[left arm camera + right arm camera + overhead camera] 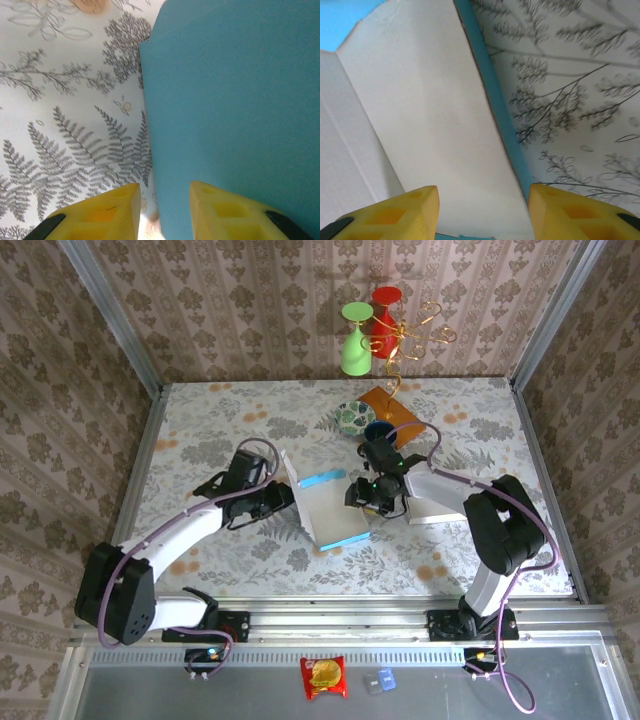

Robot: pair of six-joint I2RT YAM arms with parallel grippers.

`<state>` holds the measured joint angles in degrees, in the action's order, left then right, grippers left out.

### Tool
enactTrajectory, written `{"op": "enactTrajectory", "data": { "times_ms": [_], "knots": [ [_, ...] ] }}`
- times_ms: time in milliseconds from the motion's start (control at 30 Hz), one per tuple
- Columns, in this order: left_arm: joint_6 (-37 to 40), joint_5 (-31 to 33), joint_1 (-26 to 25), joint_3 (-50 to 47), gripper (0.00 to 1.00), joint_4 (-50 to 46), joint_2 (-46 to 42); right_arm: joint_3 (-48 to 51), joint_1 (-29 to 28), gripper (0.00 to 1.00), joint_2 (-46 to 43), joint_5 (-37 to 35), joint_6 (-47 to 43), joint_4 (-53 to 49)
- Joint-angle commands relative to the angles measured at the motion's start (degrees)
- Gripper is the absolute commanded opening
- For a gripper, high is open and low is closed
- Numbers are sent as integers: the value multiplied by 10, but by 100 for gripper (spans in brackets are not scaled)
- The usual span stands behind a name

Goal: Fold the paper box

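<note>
Left gripper (164, 194), narrowly parted, is facing the blue-and-white paper box's (335, 512) blue outside; right gripper (482, 194), half open, is hovering over its white inside.

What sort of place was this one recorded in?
Probably a lab robot cell dressed to look homely: damask wallpaper panels on metal framing, a fern-print table cover, and an aluminium mounting rail at the near edge.

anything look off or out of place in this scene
A red snack packet and a small blue item lie off the table, on the grey ledge in front. In the right wrist view, the paper box shows a ragged upper edge, possibly torn.
</note>
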<state>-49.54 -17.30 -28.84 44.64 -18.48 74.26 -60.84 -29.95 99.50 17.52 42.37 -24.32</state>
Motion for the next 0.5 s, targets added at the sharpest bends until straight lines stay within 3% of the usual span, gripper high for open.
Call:
{"op": "enactTrajectory", "data": {
  "times_ms": [0,267,467],
  "knots": [
    [0,-32,19,8,32,14,21,31,-17,50,-18,3,70,33],
    [34,-79,57,66,31,17,96,80,-85,46,-64,-47,213,69],
    [64,-119,65,125,30,8,159,136,-136,45,-92,-85,392,143]
  ]
}}
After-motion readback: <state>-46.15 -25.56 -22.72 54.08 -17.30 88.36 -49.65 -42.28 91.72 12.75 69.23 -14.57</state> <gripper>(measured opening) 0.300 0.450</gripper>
